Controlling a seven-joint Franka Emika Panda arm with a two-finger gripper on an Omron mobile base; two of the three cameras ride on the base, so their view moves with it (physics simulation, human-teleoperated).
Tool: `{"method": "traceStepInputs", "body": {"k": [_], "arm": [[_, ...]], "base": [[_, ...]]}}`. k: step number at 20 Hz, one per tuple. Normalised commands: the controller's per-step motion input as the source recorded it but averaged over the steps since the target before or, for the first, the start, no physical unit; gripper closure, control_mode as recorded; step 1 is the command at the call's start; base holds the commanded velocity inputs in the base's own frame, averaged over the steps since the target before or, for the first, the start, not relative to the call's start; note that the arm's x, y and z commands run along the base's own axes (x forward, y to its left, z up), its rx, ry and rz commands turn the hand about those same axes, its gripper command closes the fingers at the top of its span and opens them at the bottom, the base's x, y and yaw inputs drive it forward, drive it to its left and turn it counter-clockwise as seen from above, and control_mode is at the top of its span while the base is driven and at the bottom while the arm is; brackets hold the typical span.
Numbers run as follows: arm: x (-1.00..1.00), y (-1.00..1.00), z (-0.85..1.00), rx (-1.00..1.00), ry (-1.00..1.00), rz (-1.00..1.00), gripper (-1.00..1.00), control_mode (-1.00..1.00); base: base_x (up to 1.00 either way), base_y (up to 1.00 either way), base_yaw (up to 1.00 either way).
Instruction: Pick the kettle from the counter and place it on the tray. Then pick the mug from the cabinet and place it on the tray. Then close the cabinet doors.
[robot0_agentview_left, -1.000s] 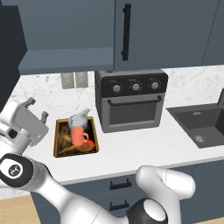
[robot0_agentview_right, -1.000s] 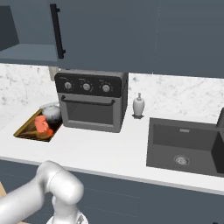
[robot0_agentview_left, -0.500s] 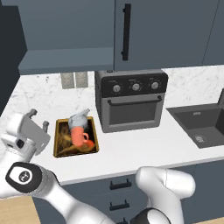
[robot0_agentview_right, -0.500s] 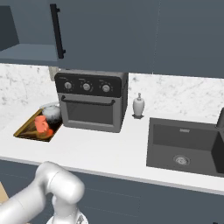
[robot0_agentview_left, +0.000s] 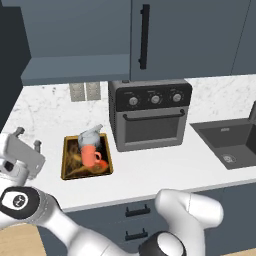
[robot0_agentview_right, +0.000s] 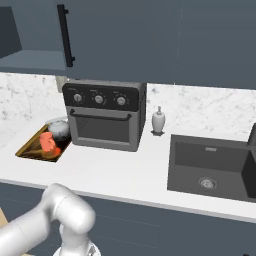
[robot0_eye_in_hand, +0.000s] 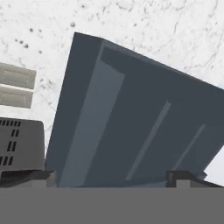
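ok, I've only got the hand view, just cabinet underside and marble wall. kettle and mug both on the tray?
Observer: Yes, the kettle and the mug both sit on the tray.
Operator: Gripper carrying anything?
Observer: No, the gripper is open and empty, left of the tray.
Operator: Doors?
Observer: Not done. The cabinet shelf is exposed on the left; the door above the oven looks shut.

light: even, bright | shadows: soft, faint | glare: none | sharpness: slightly soft, low-res render
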Motion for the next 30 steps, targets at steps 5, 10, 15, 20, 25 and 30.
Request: {"method": "traceStepInputs", "body": {"k": [5,10,15,20,25,30], "arm": [[0.0,0.94,-0.02,-0.06,0.08,-0.05,-1.0,-1.0],[-0.2,0.49,0.1,0.0,0.03,-0.11,-1.0,-1.0],[-0.39,0.04,0.35,0.02,0.01,-0.13,-1.0,-1.0],[-0.24,-0.07,0.49,0.02,0.0,-0.08,-1.0,-1.0],[-0.02,-0.43,0.45,0.03,0.06,-0.07,-1.0,-1.0],[0.01,-0.68,0.36,0.06,0.13,-0.04,-1.0,-1.0]], "base": [[0.0,0.0,0.0],[0.0,0.0,0.0],[0.0,0.0,0.0],[0.0,0.0,0.0],[0.0,0.0,0.0],[0.0,0.0,0.0]]}}
